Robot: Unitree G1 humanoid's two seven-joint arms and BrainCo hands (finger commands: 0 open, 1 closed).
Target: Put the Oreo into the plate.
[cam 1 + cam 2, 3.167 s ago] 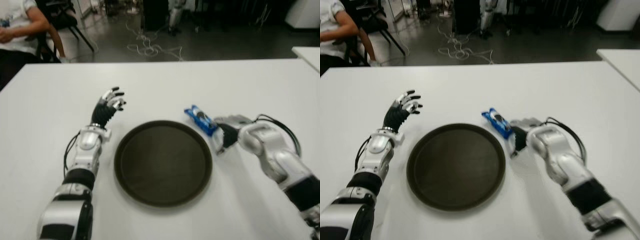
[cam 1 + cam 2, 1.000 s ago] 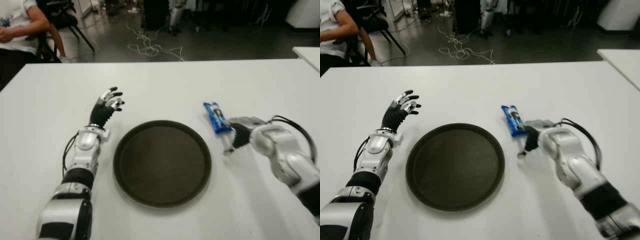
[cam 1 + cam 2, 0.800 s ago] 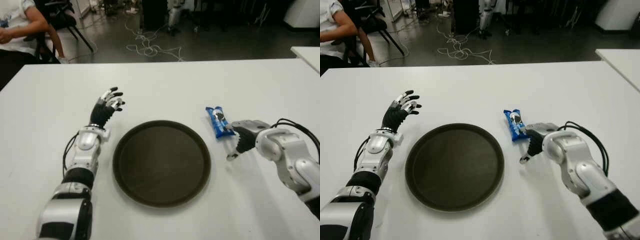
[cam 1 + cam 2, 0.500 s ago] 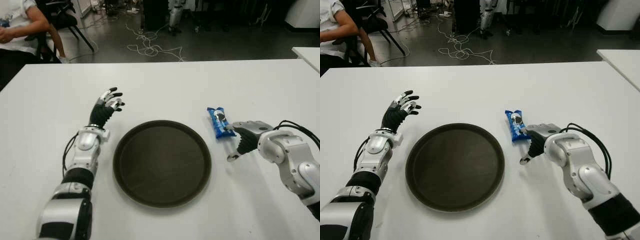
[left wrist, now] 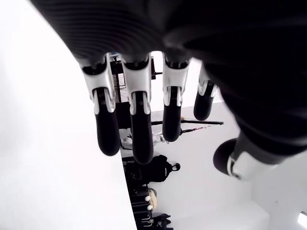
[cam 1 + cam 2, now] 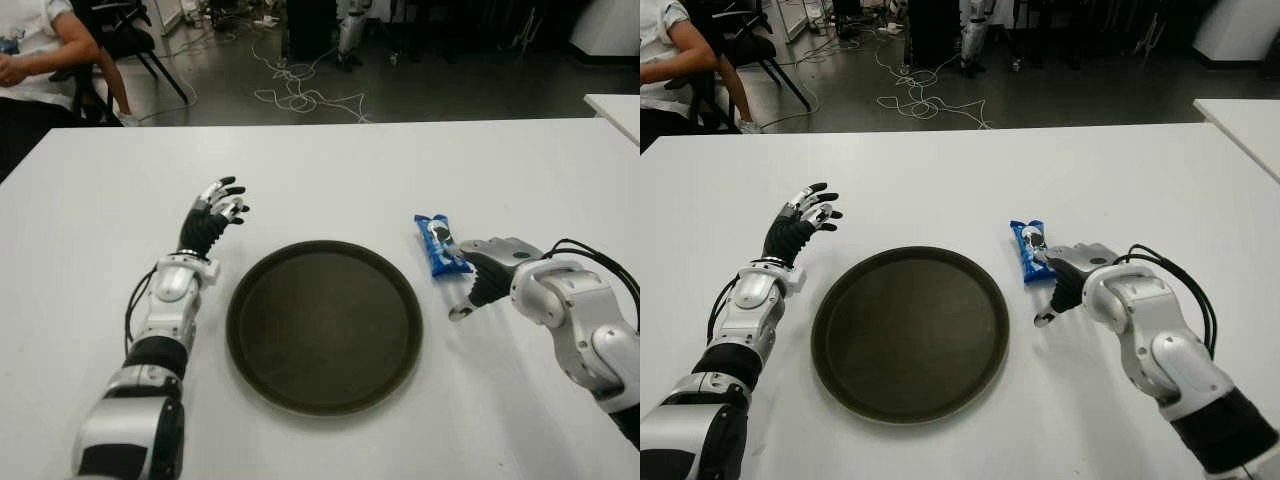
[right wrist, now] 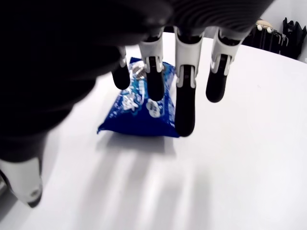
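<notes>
The blue Oreo pack (image 6: 440,245) lies flat on the white surface (image 6: 330,170), just right of the round dark plate (image 6: 323,325), not in it. The right robot hand (image 6: 1068,275) is right up against the pack's near end, fingers spread and holding nothing. The right wrist view shows those fingertips (image 7: 185,125) hanging over the wrapper; its white print is too blurry to read. The left robot hand (image 6: 211,218) is left of the plate, fingers loose and empty. A seated person (image 6: 35,60) shows at the far left corner.
</notes>
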